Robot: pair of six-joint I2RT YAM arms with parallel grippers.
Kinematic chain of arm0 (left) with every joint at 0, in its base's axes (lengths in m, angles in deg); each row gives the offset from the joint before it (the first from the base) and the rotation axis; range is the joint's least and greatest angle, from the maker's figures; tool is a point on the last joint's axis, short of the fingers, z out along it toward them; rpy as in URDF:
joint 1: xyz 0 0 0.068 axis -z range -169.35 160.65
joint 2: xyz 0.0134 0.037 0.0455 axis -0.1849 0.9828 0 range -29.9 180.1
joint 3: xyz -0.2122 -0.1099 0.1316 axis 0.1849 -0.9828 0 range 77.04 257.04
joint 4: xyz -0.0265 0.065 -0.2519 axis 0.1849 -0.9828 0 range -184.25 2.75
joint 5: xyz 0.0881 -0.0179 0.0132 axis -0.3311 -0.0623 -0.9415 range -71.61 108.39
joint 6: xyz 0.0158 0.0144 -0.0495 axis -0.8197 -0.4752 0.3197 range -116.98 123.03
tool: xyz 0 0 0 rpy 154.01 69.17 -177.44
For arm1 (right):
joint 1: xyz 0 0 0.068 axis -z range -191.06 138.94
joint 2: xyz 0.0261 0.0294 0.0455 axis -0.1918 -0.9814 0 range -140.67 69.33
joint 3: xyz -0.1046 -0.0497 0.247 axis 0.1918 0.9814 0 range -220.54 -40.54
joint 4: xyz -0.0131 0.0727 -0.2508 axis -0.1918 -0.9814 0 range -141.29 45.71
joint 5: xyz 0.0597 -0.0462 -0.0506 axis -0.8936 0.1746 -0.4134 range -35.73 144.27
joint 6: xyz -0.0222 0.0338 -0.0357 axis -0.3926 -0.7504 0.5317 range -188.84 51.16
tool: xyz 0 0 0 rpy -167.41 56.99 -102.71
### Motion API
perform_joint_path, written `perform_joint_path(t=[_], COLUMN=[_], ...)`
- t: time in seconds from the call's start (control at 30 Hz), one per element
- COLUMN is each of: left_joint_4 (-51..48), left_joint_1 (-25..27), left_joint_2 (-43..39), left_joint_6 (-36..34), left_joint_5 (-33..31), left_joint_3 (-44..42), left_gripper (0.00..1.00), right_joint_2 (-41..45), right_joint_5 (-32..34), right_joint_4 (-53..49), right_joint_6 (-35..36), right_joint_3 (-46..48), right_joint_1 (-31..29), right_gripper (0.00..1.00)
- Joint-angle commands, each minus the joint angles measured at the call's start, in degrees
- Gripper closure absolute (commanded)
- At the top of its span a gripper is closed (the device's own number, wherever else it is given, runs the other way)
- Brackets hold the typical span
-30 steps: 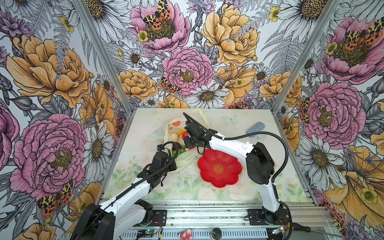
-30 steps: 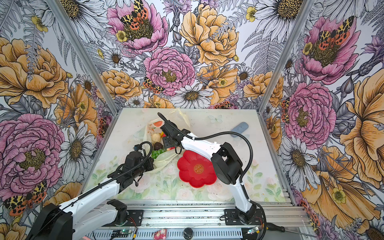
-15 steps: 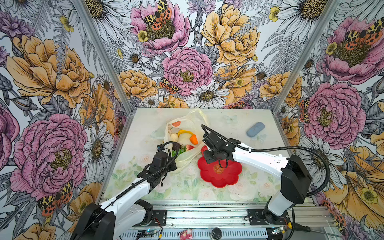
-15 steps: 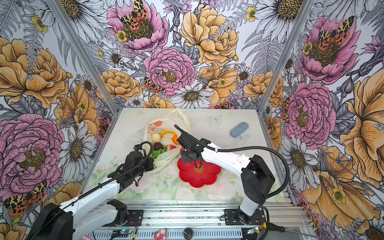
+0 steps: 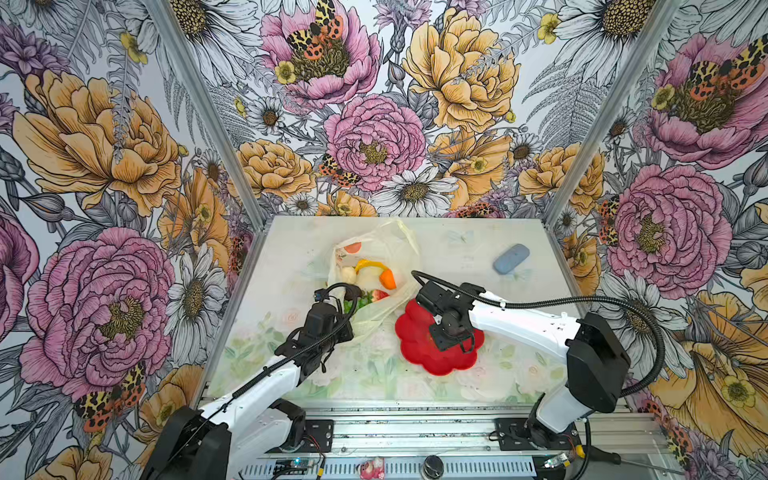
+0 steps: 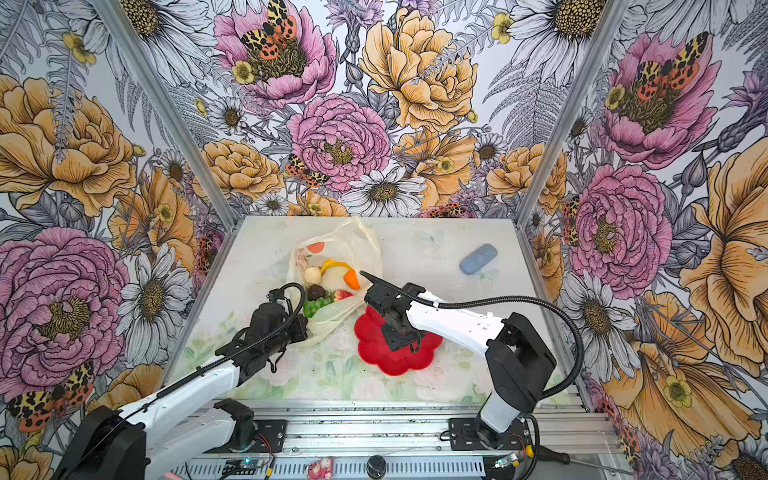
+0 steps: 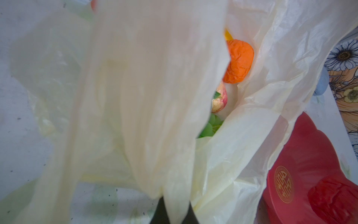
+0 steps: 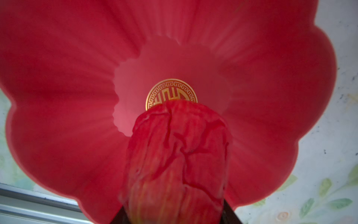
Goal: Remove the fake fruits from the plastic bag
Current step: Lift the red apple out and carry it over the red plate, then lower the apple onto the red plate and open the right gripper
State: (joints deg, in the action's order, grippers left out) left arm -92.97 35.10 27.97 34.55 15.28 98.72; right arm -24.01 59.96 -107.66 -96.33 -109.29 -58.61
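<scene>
The cream plastic bag (image 5: 384, 243) lies open at the middle of the table in both top views. Inside it are fake fruits: a yellow banana (image 5: 368, 263), an orange (image 5: 387, 278), a pale pear (image 6: 311, 275), a dark mangosteen (image 6: 316, 292), a strawberry (image 6: 343, 295) and green grapes (image 6: 316, 306). My left gripper (image 7: 175, 206) is shut on a bunched strip of the bag (image 7: 155, 97) at its near edge. My right gripper (image 8: 175, 210) points down over the red flower-shaped plate (image 8: 58, 77). It is shut on a wrinkled red fake fruit (image 8: 176, 155), held above the plate's gold emblem (image 8: 171, 91).
The red plate (image 5: 419, 357) sits just right of the bag, touching its edge. A blue-grey oval object (image 5: 511, 258) lies at the back right. Flowered walls close in the left, back and right sides. A metal rail runs along the front.
My right gripper has drawn back out of the bag's mouth, moving right and toward the front to above the plate, with the red fruit in it. The left arm has not moved.
</scene>
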Motion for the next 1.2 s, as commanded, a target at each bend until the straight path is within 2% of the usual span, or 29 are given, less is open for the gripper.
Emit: perform_joint_path(t=[0.0,0.43,0.5,0.77,1.17], left_joint_4=[1.44,1.37,1.3,1.25,1.36], left_joint_1=[-0.67,-0.63,-0.64,-0.66,-0.65], left_joint_2=[0.43,0.26,0.0,-0.05,0.31], left_joint_6=[0.02,0.04,0.16,0.07,0.02], left_joint_5=[1.37,1.4,1.26,1.25,1.19], left_joint_3=[0.03,-0.01,-0.05,-0.06,0.0], left_gripper=[1.0,1.0,1.0,1.0,1.0], right_joint_2=[-1.82,-7.36,-8.52,-12.18,-14.41], right_joint_5=[0.55,1.58,1.6,0.02,1.36], right_joint_4=[-5.26,-8.34,-8.34,-9.69,-10.17], right_joint_6=[0.19,3.35,4.23,6.82,8.68], right_joint_3=[-2.04,-6.02,-6.69,-9.12,-11.82], right_joint_1=[0.26,1.79,3.58,4.39,5.97], right_gripper=[0.5,0.48,0.48,0.47,0.34])
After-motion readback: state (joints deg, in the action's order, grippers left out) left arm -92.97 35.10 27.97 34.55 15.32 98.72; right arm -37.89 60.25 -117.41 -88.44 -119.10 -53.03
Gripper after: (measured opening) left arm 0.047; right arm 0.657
